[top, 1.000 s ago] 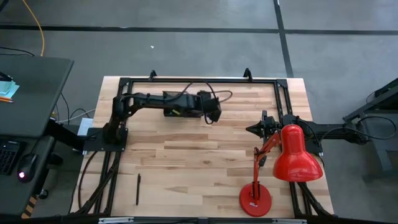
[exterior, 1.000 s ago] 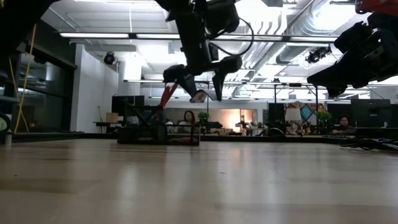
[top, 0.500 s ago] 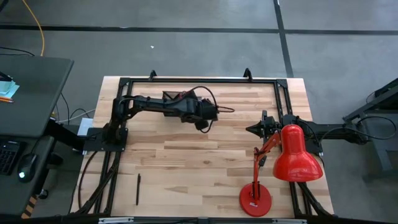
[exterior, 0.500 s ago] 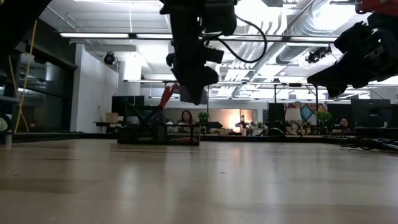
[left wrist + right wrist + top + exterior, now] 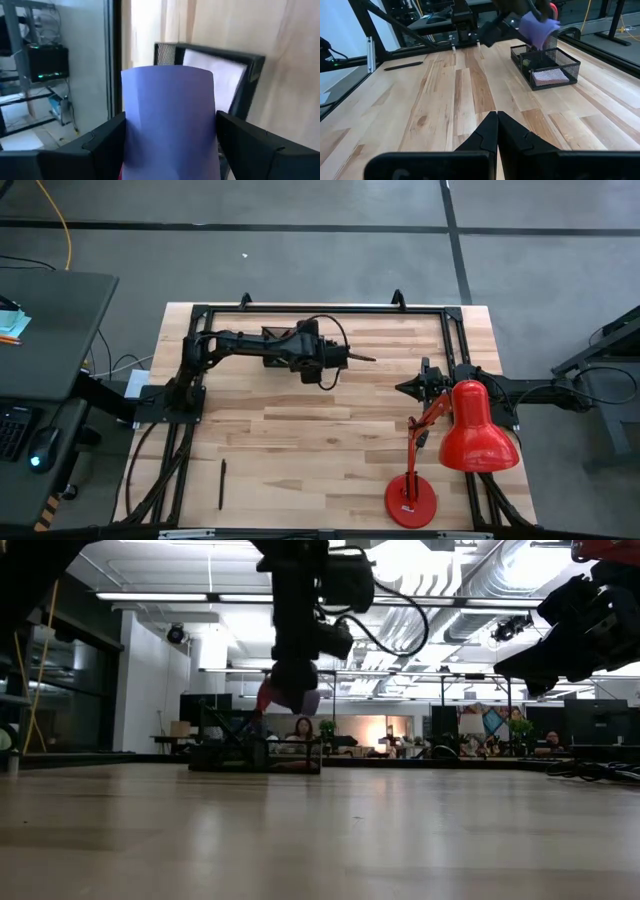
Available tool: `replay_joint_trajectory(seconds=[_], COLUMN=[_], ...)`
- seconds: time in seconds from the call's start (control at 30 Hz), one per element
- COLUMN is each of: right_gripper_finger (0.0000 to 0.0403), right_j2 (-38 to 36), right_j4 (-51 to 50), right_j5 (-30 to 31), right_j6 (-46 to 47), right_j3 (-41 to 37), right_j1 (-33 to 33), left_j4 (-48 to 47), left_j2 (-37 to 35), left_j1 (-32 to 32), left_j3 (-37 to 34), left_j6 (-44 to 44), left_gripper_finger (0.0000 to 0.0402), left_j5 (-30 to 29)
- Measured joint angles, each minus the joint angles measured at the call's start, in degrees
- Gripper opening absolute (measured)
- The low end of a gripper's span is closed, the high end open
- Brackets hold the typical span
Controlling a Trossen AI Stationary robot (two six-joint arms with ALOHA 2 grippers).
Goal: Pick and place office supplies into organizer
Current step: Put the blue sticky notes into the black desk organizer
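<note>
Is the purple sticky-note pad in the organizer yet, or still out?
Out: the left gripper holds the purple pad above the organizer; a pink pad lies inside.

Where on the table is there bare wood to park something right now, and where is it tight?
Free: the wide wooden middle between the left gripper holding the purple sticky-note pad and the red desk lamp; also between the thin dark pen and the lamp base. Crowded: around the black mesh organizer, and near the shut right gripper.
</note>
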Motion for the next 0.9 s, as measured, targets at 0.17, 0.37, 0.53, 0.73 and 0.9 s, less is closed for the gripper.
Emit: replay_joint_trajectory(seconds=[0.17,0.37,0.53,0.73,0.9], right_gripper_finger=[0.0000,0.0000,0.0000,0.0000,0.0000], right_j2=[0.0,0.0,0.0,0.0,0.0], right_j4=[0.0,0.0,0.0,0.0,0.0], right_j5=[0.0,0.0,0.0,0.0,0.0], right_j6=[0.0,0.0,0.0,0.0,0.0], right_j3=[0.0,0.0,0.0,0.0,0.0], right_j1=[0.0,0.0,0.0,0.0,0.0], left_j4=[1.7,5.6,6.9,6.2,7.0], left_j2=[0.1,0.1,0.1,0.8,1.6], left_j1=[1.3,1.3,1.3,1.6,2.1], left_j3=[0.0,0.0,0.0,0.0,0.0], left_j6=[10.0,11.5,12.1,12.3,13.8], left_gripper_finger=[0.0276,0.0276,0.0276,0.0276,0.0276], left_j5=[1.3,2.3,6.0,7.7,10.0])
